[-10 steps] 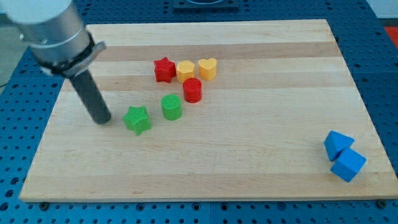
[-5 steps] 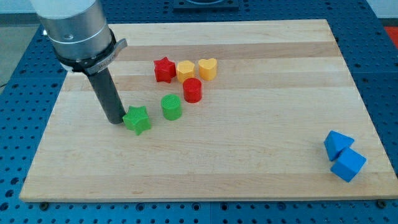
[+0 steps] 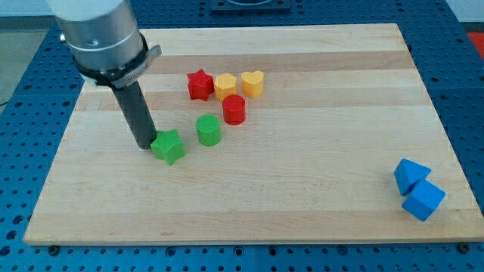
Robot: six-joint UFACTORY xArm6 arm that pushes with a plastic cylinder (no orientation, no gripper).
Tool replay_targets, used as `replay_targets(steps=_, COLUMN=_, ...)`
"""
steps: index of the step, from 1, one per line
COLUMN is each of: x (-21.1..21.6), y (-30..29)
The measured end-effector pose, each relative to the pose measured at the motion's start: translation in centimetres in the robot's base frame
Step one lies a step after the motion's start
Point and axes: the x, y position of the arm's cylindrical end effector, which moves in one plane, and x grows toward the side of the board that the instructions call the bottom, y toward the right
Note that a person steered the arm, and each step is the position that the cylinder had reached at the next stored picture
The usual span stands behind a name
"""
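My tip [image 3: 144, 143] touches the star block's [image 3: 168, 146] left side.

The board [image 3: 302, 189] was pale striped wood on a blue perforated table [image 3: 469, 91]. My tip [image 3: 145, 144] was dark, on a grey arm. Left of centre sat a green star [image 3: 168, 146] and green cylinder [image 3: 208, 130]; above, a red star [image 3: 200, 84], red cylinder [image 3: 234, 109], two yellow blocks [image 3: 225, 86] [image 3: 252, 83]. Lower right held two blue blocks [image 3: 411, 175] [image 3: 423, 200].
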Motion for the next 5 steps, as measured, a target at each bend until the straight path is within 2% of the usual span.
replay_targets(steps=2, x=4.0, y=1.3)
replay_targets(steps=4, x=12.7, y=2.2)
replay_targets(steps=5, x=13.6, y=8.4)
